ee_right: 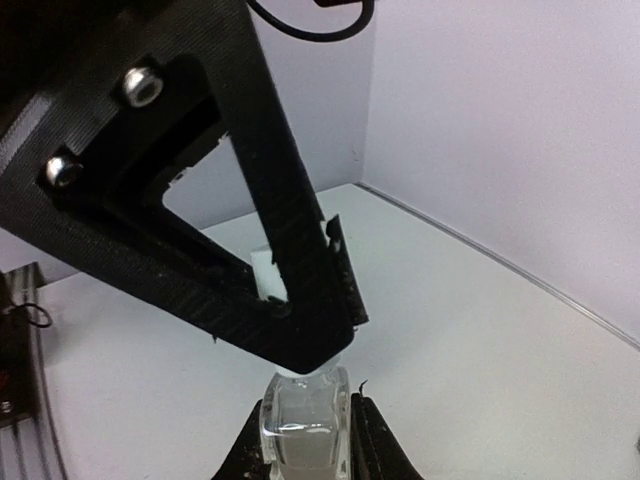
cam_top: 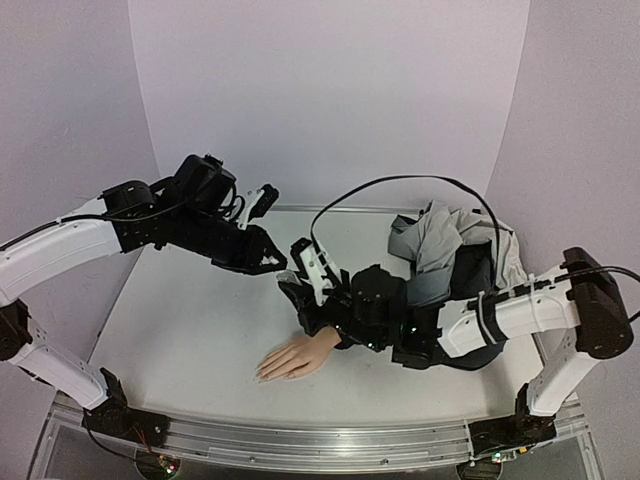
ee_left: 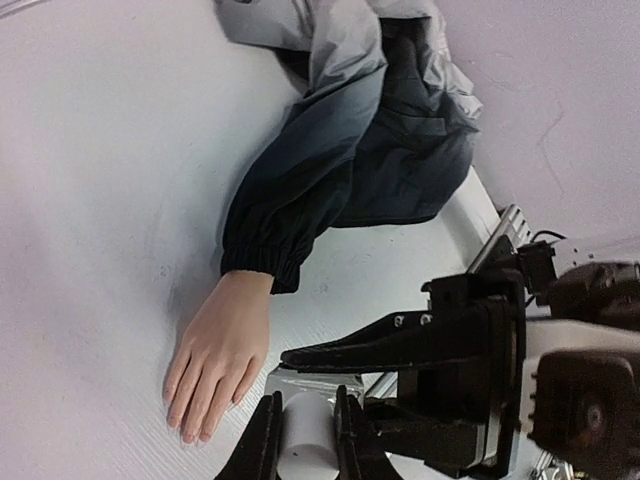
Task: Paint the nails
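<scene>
Nails (ee_left: 187,432) lie closest to the front edge, tipping a peach mannequin hand (cam_top: 297,357) that rests palm down on the white surface (cam_top: 180,330) with its fingers pointing to the near left. They are the same peach as the rest of the hand. The wrist disappears into a dark navy sleeve (ee_left: 300,200).

Just behind and above that hand the two arms meet. The right arm lies low, coming in from the right across the sleeve. The right tool (ee_right: 303,435) is clenched on a small clear glass bottle (ee_right: 300,405), which lies on its side between its fingers. The left arm comes in from the left with its elbow high and its forearm sloping down toward the middle. The left tool (ee_left: 305,435) is clamped on a white cap (ee_right: 265,265) right at the bottle's neck. I cannot tell whether the cap is seated or lifted.

Farthest back, a grey and navy jacket (cam_top: 450,245) is bunched at the far right of the surface.
</scene>
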